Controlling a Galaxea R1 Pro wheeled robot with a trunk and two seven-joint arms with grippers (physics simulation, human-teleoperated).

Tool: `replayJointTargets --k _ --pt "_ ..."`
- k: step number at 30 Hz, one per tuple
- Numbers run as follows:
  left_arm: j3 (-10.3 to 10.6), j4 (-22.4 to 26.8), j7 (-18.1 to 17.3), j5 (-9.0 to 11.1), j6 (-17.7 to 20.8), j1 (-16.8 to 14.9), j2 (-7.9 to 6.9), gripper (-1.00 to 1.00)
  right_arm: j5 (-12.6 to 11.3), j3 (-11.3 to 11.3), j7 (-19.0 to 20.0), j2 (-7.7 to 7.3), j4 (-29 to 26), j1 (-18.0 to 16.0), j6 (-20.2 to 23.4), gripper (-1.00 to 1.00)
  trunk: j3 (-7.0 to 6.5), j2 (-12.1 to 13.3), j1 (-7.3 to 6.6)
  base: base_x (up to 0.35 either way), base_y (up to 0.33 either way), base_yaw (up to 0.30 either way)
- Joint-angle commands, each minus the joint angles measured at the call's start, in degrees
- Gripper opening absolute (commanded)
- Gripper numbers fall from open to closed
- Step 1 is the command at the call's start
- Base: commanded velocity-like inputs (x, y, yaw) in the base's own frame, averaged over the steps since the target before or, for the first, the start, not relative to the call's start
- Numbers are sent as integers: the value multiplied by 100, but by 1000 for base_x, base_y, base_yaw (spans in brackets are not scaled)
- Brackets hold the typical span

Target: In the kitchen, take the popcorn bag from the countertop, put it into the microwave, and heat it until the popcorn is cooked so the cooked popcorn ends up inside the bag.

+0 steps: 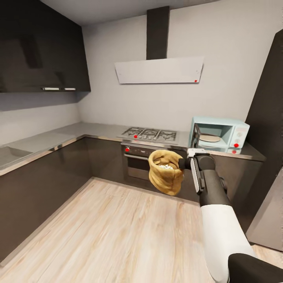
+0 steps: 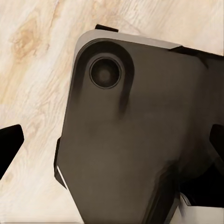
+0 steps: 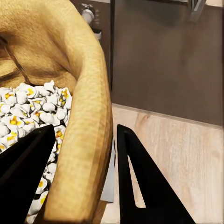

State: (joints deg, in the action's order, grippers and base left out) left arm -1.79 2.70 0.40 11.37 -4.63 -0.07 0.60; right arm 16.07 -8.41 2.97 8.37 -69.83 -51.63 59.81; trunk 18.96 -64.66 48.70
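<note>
- Right gripper (image 1: 183,163) clamped on the rolled rim of the popcorn bag (image 1: 166,172), one finger inside the mouth, the other outside, as seen in the right wrist view (image 3: 86,182).
- Bag (image 3: 70,93) held up in the air above the wooden floor (image 1: 118,228), in front of the oven (image 1: 137,163), well apart from the microwave (image 1: 219,135) and lower than it.
- Filled with white and yellow popped popcorn (image 3: 32,112), visible through the open mouth.
- Microwave standing on the countertop (image 1: 59,137) at the far end, just beside the gas hob (image 1: 150,134), door swung open, round plate (image 1: 210,138) showing inside.
- Two dials and a red button on the microwave's panel, on the side away from the hob.
- Pale range hood (image 1: 159,70) on the wall above the hob, up and away from the microwave.
- Left wrist view: a dark rounded robot part (image 2: 135,135) over the wooden floor (image 2: 32,70); dark finger tips at both edges; left gripper's state cannot be told.
</note>
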Motion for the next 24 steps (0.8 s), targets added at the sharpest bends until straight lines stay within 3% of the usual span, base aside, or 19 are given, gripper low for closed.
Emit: replayJointTargets --k 1,4,10,24 --pt "-13 2 4 23 -12 0 1 100 37 -12 28 7 -5 -5 19 -100 6 -5 -3 -344 0 0" --pt "-8 2 3 23 -12 0 0 100 41 -12 28 7 -5 -5 19 -100 6 -5 -3 -304 0 0" --pt "-5 2 4 23 -12 -2 -7 100 43 -18 25 4 -5 -5 19 -100 6 -5 -3 -41 0 -12" --pt "-4 2 4 23 -12 -2 -8 100 46 -12 19 7 -5 -5 19 -100 6 -5 -3 0 0 -232"
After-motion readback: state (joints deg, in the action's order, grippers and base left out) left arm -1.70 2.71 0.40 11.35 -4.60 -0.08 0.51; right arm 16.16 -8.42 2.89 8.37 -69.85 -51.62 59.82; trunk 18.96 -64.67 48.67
